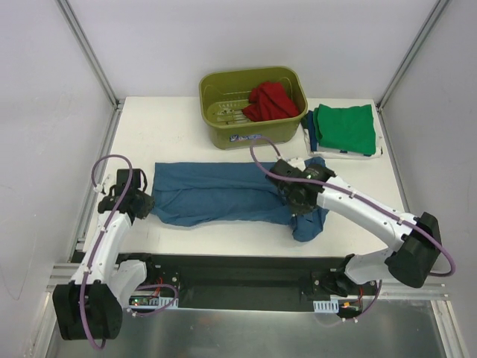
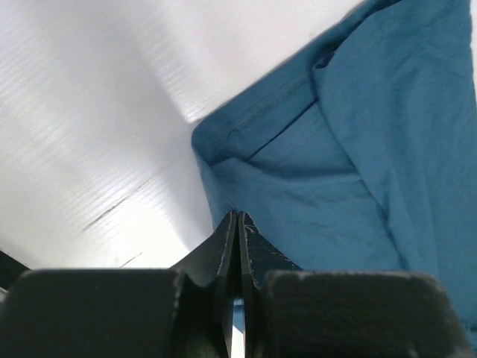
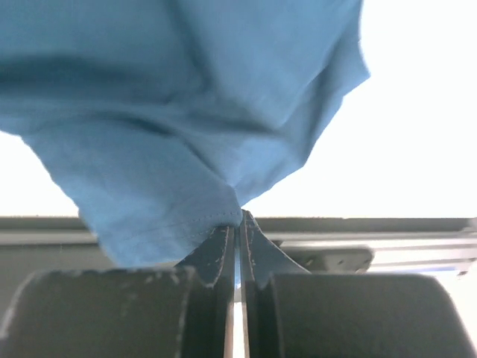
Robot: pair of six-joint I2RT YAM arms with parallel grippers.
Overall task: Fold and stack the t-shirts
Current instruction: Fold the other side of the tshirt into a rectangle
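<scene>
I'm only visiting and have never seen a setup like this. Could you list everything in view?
teal-blue t-shirt: one, teal-blue, spread across the middle of the table, its right end bunched up
green t-shirt: one, bright green, folded, at the back right on a white tray
red t-shirt: one, red, crumpled inside the tub
tub: one, olive-green, back centre of the table
white tray: one, white, under the green t-shirt
table: one, white
arms: two, white and black, left arm and right arm, at the near edge
left gripper: one, black, shut on the teal-blue t-shirt's left edge
right gripper: one, black, shut on its right end
</scene>
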